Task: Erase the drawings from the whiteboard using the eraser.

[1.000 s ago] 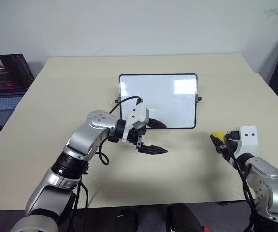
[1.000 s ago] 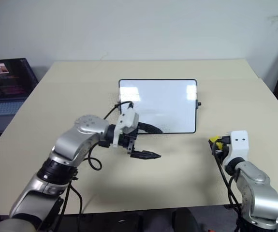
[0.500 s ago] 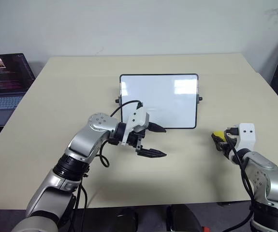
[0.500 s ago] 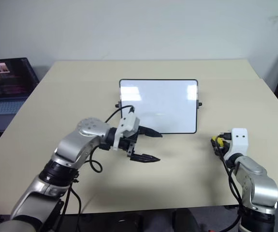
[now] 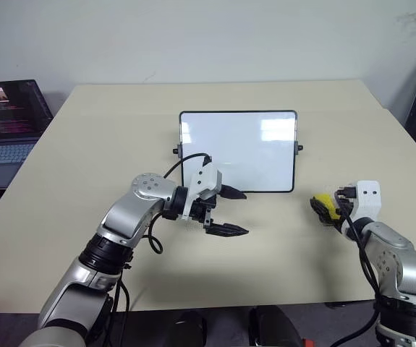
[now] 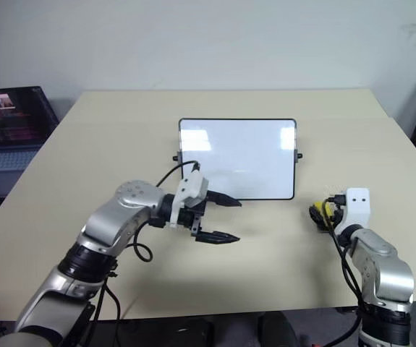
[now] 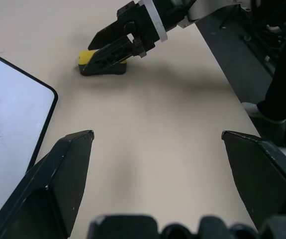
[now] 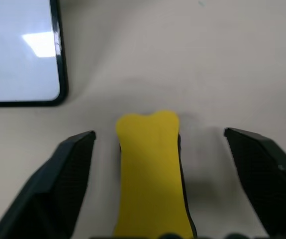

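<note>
Across beige tabletop (image 5: 106, 144): whiteboard (image 5: 238, 150) propped near centre, surface glossy white, black-framed. Plain pale wall (image 5: 208, 36) behind table. Laptop (image 5: 5, 123) off table's left edge, screen lit. Yellow eraser (image 8: 151, 169) lies flat on table right of board, between spread fingers of right gripper (image 8: 160, 184), jaws released, not pinching it. Left gripper (image 5: 233, 211) hangs just before board's lower left corner, jaws apart, nothing held.
</note>
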You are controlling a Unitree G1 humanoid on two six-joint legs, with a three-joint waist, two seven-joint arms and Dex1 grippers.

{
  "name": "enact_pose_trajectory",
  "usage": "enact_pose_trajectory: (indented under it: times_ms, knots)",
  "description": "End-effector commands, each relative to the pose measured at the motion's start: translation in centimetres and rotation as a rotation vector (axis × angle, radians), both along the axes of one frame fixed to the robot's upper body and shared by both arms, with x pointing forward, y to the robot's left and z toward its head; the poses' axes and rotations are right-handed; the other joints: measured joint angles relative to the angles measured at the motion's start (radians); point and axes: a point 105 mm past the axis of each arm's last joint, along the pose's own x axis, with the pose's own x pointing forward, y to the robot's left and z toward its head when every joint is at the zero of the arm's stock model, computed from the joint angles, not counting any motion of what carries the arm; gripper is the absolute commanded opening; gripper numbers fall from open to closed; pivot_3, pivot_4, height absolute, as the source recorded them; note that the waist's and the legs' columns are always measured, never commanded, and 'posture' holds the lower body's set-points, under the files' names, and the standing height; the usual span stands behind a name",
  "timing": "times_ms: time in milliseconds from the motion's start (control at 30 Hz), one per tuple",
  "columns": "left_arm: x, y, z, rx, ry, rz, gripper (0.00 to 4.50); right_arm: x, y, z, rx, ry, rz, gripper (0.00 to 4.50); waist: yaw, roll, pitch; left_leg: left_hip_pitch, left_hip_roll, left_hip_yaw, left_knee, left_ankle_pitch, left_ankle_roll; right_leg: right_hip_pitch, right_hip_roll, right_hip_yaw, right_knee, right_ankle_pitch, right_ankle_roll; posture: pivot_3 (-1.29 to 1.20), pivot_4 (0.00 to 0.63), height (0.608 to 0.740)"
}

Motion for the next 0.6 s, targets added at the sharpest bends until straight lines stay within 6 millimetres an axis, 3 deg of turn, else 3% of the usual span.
enact_pose_trajectory:
  times_ms: [33,167,267,433,533,600]
  knots:
    - [1.3,0.7,1.2,-0.051,-0.061,0.101,4.5,0.2,1.3,4.2,-0.049,-0.197,0.073,4.46,-0.001,0.0,0.0,0.0,0.0,0.0,0.0,0.0,0.0,0.0,0.0,0.0,0.0,0.0,0.0,0.0,0.15,0.74]
    - [3.4,3.0,1.6,-0.128,-0.084,0.343,4.5,-1.0,3.8,6.5,-0.088,-0.336,0.173,4.46,-0.002,0.0,0.0,0.001,0.001,-0.001,0.0,0.0,0.0,0.0,0.0,0.001,0.001,0.0,0.0,0.0,0.15,0.74]
    - [5.1,5.9,1.9,-0.224,-0.116,0.6,4.5,-1.8,5.0,6.7,-0.113,-0.421,0.155,4.46,0.0,0.0,0.0,0.001,0.001,-0.003,0.0,0.0,0.0,0.0,-0.001,0.0,0.001,0.0,0.0,0.0,0.15,0.74]
    - [5.0,8.7,1.4,-0.314,-0.14,0.832,4.5,-2.1,5.6,6.3,0.008,-0.529,0.08,4.46,0.004,0.0,0.0,0.001,0.0,-0.003,0.001,0.0,-0.001,0.0,-0.002,0.001,0.002,0.0,0.001,0.0,0.15,0.74]
    - [5.2,10.6,1.4,-0.359,-0.185,0.993,4.5,-2.5,7.2,5.8,0.03,-0.541,0.149,4.46,0.004,0.0,0.0,0.002,0.0,-0.003,0.002,0.0,-0.001,0.0,-0.002,0.001,0.004,0.0,0.0,0.0,0.15,0.74]
    - [5.0,10.9,1.2,-0.374,-0.202,1.066,4.5,-3.0,6.8,5.7,0.047,-0.555,0.159,4.46,0.005,0.0,0.0,0.003,0.0,-0.003,0.002,0.0,-0.001,0.0,-0.002,0.001,0.005,0.0,0.0,0.0,0.15,0.74]
